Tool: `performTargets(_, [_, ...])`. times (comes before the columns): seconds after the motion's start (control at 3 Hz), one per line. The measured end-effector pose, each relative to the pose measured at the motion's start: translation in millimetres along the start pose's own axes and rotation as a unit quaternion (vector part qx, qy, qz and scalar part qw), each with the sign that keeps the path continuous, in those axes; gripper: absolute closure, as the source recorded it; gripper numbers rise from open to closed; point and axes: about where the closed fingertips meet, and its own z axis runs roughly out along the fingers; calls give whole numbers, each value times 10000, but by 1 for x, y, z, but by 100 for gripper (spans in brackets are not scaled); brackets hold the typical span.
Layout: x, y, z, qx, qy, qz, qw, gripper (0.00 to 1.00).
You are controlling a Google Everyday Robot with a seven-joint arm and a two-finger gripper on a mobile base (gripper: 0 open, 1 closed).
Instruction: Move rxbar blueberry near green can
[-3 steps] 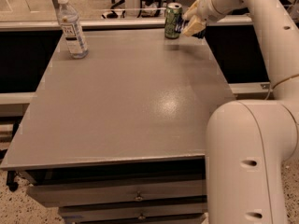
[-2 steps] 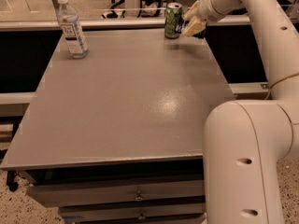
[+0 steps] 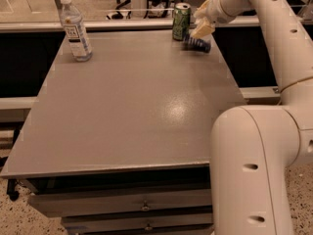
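Note:
The rxbar blueberry (image 3: 197, 44), a dark blue wrapper with white lettering, lies on the grey table (image 3: 132, 102) at its far right. It is just right of the green can (image 3: 181, 21), which stands upright at the back edge. My gripper (image 3: 202, 29) hangs directly over the bar, close to it and right of the can. I cannot tell whether it touches the bar.
A clear water bottle (image 3: 75, 29) with a white cap stands at the far left of the table. My white arm (image 3: 274, 58) runs down the right side to its base (image 3: 254, 170) at the front right. Drawers (image 3: 142, 207) sit under the table front.
The gripper has stayed next to the can. The blue bar now shows on the table below it.

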Motion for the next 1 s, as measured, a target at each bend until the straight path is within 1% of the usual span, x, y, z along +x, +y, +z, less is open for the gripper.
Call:
performTargets(0.33, [-1, 1, 3, -22, 3, 6, 10000, 0])
performTargets(0.67, [1, -1, -3, 28, -17, 46, 10000, 0])
performTargets(1.0, [15, -5, -31, 207, -105, 300, 9993, 0])
